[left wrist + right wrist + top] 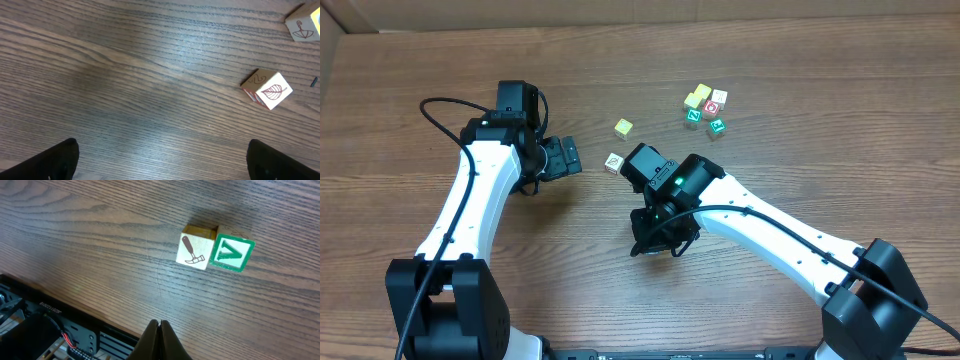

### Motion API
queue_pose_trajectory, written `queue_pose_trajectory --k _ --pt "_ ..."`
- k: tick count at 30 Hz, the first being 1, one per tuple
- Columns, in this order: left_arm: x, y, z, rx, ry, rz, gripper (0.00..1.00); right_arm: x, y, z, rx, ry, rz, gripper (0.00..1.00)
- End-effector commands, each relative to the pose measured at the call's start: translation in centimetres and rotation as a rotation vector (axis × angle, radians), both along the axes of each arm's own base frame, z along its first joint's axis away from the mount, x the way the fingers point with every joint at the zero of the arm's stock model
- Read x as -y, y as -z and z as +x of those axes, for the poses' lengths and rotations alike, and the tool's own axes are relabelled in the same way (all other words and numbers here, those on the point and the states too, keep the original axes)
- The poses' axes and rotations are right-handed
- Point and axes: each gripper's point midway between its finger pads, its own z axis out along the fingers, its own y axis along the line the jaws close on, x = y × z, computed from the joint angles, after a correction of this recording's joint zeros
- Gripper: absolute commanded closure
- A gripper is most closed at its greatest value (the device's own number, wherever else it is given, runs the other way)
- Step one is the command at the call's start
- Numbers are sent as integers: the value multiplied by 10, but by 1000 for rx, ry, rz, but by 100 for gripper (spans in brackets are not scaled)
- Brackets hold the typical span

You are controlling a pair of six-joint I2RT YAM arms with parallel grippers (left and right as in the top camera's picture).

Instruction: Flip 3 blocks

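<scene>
The table [125,75] is brown wood with a strong streaked grain and a smooth, dull finish. The leaf block [270,91] is pale bare wood with thin brown printed lines. The hammer block [194,252] looks the same, smooth and matt. The V block [231,255] carries flat green paint on one face. The left arm [470,200] and right arm [780,240] wear smooth white plastic shells with matt black joints.

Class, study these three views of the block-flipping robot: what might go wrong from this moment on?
1. The white-faced wooden cube with a brown hammer touches the green wooden V cube; flipping one may shove the other.
2. The right gripper is shut, so it must open before grasping either.
3. The leaf-marked wooden cube lies off to the side of the open left gripper; closing there would likely miss.
</scene>
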Motion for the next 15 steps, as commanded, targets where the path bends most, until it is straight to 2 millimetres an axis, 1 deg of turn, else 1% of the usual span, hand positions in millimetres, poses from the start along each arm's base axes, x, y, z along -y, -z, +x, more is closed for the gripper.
queue_pose_trajectory --k 1,9,15 --pt "-2 -3 4 11 -16 7 0 1 1 0 3 5 -5 96" --pt "-2 -3 4 12 -16 7 0 0 1 0 6 6 -3 96" --pt "-2 -3 4 11 -16 7 0 -5 0 5 26 7 21 96"
